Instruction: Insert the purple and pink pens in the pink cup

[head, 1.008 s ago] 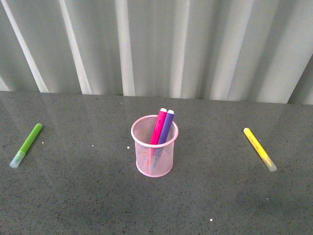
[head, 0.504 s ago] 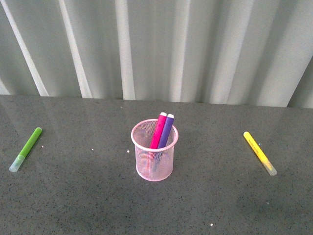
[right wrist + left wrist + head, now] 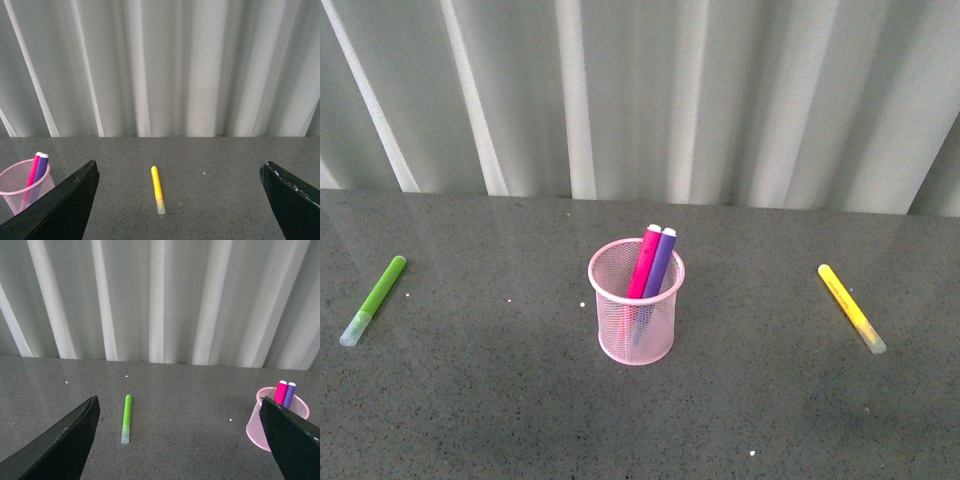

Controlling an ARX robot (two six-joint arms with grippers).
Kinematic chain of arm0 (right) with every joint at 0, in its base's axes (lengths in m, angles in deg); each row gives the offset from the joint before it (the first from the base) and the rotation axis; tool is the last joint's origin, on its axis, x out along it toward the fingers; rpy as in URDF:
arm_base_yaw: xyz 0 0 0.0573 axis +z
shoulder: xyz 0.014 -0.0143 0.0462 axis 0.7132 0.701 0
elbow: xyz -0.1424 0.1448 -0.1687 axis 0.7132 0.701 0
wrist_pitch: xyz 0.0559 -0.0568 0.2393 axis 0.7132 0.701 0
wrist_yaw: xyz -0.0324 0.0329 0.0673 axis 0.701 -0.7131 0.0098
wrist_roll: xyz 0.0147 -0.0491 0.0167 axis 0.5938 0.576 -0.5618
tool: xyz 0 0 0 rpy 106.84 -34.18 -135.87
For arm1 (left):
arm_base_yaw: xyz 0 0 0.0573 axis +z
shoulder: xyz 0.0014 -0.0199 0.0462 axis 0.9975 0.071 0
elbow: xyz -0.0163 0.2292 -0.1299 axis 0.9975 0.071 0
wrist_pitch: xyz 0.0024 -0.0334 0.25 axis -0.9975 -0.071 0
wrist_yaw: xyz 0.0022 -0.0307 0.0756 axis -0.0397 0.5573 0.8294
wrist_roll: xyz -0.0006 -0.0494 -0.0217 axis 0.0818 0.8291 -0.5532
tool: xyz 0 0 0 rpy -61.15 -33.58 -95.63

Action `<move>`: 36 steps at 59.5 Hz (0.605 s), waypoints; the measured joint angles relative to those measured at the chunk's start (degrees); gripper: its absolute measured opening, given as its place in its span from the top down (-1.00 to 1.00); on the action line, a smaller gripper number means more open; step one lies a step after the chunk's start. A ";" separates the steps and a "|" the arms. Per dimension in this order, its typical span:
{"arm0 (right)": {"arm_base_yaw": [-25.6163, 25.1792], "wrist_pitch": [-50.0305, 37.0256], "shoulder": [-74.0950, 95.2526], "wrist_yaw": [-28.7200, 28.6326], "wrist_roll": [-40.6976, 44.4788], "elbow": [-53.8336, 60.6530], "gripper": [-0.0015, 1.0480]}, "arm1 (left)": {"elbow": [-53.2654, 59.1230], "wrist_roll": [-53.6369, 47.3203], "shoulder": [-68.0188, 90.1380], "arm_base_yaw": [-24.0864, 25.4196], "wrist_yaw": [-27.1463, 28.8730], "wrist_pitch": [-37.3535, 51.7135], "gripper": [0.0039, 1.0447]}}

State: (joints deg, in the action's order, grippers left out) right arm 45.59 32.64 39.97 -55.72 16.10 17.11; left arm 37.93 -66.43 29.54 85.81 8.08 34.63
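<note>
Pink wire mesh marks the cup point(image 3: 636, 302), which stands mid-table in the front view with the pink pen point(image 3: 644, 262) and the purple pen point(image 3: 660, 263) both inside it, leaning side by side toward its far right rim. Against the pictures from a second ago, the pens, the cup and both loose markers lie where they did; only the table's far edge sits slightly higher or lower in the picture from one to the next.

The lime green marker point(image 3: 374, 299) lies flat well to the cup's left, the yellow marker point(image 3: 851, 307) well to its right, each with bare grey tabletop point(image 3: 500, 410) all round it. A pleated white curtain point(image 3: 650, 90) closes off the far edge.

The left gripper point(image 3: 180, 440) is spread wide and empty, its dark fingers point(image 3: 60, 445) at the picture's corners. The right gripper point(image 3: 177, 202) is likewise wide apart and holds nothing.
</note>
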 joint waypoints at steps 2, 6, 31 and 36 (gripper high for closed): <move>0.00 0.00 0.00 0.00 0.00 0.00 -0.87 | 0.00 0.00 0.02 0.00 0.00 0.00 -0.88; 0.00 0.00 0.00 0.00 0.00 0.00 -0.87 | 0.00 0.00 0.02 0.00 0.00 0.00 -0.88; 0.00 0.00 0.00 0.00 0.00 0.00 -0.87 | 0.00 0.00 0.02 0.00 0.00 0.00 -0.88; 0.00 0.00 0.00 0.00 0.00 0.00 -0.87 | 0.00 0.00 0.02 0.00 0.00 0.00 -0.88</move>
State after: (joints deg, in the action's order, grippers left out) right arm 45.59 32.64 39.97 -55.72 16.10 17.11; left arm 37.93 -66.43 29.56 85.81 8.08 34.63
